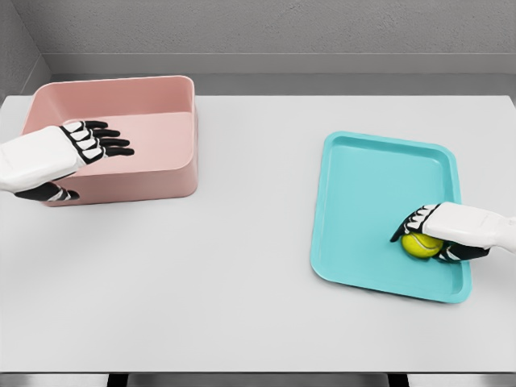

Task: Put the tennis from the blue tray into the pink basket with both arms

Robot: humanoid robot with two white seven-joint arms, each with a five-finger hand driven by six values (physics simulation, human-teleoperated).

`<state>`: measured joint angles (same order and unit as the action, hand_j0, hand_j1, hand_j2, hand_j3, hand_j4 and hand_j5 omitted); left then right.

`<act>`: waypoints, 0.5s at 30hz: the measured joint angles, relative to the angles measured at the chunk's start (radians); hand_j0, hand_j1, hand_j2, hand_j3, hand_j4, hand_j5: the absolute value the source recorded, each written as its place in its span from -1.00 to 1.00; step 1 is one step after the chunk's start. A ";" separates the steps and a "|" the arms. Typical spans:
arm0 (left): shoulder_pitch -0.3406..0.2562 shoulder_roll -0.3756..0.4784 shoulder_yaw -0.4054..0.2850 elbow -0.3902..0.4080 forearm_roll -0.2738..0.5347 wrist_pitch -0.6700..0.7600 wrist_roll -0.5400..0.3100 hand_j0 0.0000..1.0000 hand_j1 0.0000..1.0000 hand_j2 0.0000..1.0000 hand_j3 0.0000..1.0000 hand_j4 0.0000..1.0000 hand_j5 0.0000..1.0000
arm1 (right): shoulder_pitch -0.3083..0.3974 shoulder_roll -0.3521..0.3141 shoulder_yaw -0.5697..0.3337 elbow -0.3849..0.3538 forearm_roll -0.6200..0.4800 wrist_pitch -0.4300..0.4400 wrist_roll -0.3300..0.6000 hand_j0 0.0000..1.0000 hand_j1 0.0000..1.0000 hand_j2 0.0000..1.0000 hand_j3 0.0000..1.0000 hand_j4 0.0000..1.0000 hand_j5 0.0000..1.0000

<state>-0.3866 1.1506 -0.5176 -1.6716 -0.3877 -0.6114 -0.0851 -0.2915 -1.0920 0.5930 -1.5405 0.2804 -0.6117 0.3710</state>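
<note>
A yellow-green tennis ball (420, 244) lies on the blue tray (363, 193) near its front right corner. My right hand (427, 232) comes in from the right edge and its fingers curl over the top of the ball, covering part of it. The pink basket (153, 179) stands at the back left of the table. My left hand (90, 143) hovers over the basket's left side with fingers stretched out flat, holding nothing.
The white table (242, 274) spreads between basket and tray. A grey wall runs behind the table's far edge.
</note>
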 measured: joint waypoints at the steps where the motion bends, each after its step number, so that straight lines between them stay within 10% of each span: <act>1: 0.000 0.000 0.000 0.000 0.000 0.000 0.000 1.00 1.00 1.00 1.00 1.00 1.00 | 0.000 0.000 0.000 0.001 0.000 0.000 0.000 0.28 0.28 0.28 0.28 0.28 0.28; 15: 0.002 0.000 0.000 0.000 0.000 0.000 -0.001 1.00 1.00 1.00 1.00 1.00 1.00 | -0.005 0.002 -0.016 0.000 0.003 -0.001 0.000 -0.03 -0.03 -0.03 -0.03 -0.03 -0.03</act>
<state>-0.3850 1.1506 -0.5175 -1.6714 -0.3880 -0.6114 -0.0864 -0.2961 -1.0904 0.5775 -1.5406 0.2834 -0.6130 0.3712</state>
